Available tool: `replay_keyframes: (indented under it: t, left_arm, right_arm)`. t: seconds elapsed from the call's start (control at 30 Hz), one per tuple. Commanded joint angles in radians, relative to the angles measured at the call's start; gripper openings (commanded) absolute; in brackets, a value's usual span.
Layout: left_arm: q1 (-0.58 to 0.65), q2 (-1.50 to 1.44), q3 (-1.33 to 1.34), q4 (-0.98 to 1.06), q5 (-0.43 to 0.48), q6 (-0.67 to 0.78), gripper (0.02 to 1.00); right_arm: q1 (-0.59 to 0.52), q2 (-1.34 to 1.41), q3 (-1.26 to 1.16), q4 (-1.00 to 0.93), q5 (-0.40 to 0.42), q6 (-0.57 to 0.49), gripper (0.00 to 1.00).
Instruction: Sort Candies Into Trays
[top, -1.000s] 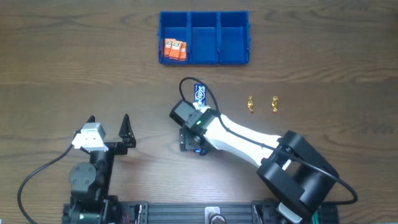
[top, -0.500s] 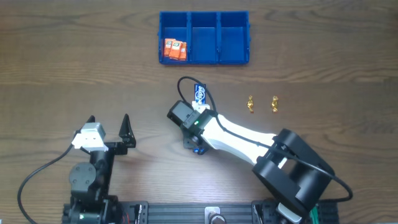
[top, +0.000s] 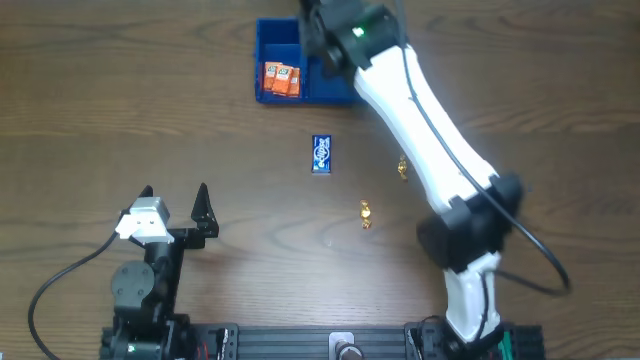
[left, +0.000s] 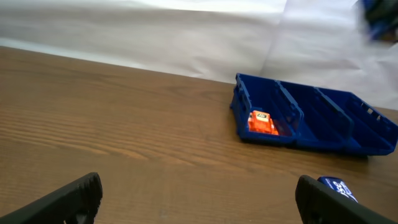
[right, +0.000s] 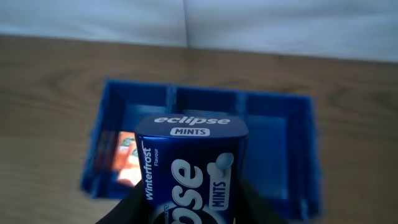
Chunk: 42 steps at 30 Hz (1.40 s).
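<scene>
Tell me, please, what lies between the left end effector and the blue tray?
Only bare table between the left end effector and the blue tray, per the top view; the blue mint pack lies off to one side.

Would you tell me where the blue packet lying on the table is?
In the top view the blue packet lies flat near the middle, just below the blue tray and left of a gold candy, touching neither.

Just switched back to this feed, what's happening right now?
The right gripper holds a blue mint box above the blue tray, where one end compartment has orange candies. A second blue mint packet and three gold candies lie on the table. The left gripper sits open near its base, holding nothing.
</scene>
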Motion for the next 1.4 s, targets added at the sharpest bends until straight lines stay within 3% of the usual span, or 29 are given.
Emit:
replay_keyframes:
  t: [0.03,0.3,0.33,0.37,0.4,0.47,0.53,0.67,0.7,0.8,1.0,1.23,1.3,1.4]
  left_arm:
    - [0.003,-0.005,-0.022,-0.034,-0.006,0.014,0.996]
    - [0.003,-0.005,-0.022,-0.034,-0.006,0.014,0.998]
    - [0.003,-0.005,-0.022,-0.034,-0.006,0.014,0.998]
    - [0.003,-0.005,-0.022,-0.034,-0.006,0.014,0.998]
    - [0.003,-0.005,-0.022,-0.034,-0.006,0.014,0.998]
    - [0.003,-0.005,-0.022,-0.034,-0.006,0.014,0.998]
    - [0.003,-0.005,-0.022,-0.034,-0.006,0.014,0.998]
    - [0.003,-0.005,-0.022,-0.034,-0.006,0.014,0.998]
    - [0.003,-0.005,-0.022,-0.034,-0.006,0.014,0.998]
    - [0.003,-0.005,-0.022,-0.034,-0.006,0.014,0.998]
    - [0.003,-0.005,-0.022,-0.034,-0.006,0.014,0.998]
    - [0.003,-0.005,-0.022,-0.034,-0.006,0.014,0.998]
    - [0.003,-0.005,-0.022,-0.034,-0.006,0.014,0.998]
    - [0.003,-0.005,-0.022,-0.034,-0.006,0.014,0.998]
  right_arm:
    - [-0.047,0.162,0.015,0.071,-0.095,-0.046,0.237]
    - [-0.068,0.225,0.015,0.095,-0.095,-0.011,0.244]
    - [-0.069,0.227,0.015,0.092,-0.095,0.008,0.310]
    - [-0.070,0.227,0.015,0.093,-0.103,0.010,0.446]
    - [-0.071,0.226,0.015,0.094,-0.113,0.010,0.656]
    - [-0.070,0.216,0.015,0.089,-0.113,0.010,0.766]
    - [-0.063,0.172,0.015,0.060,-0.114,0.010,0.807]
    - [-0.005,0.022,0.009,-0.115,-0.112,0.010,0.809]
    - [0.052,-0.051,-0.058,-0.206,-0.109,0.047,0.809]
    - [0.099,-0.092,-0.214,-0.230,-0.114,0.125,0.812]
    - [0.114,-0.082,-0.619,0.003,-0.153,0.227,0.812]
    - [0.107,0.024,-0.661,0.116,-0.192,0.249,0.790]
    - [0.107,0.031,-0.661,0.116,-0.192,0.266,0.709]
    - [0.107,0.034,-0.661,0.117,-0.192,0.266,0.421]
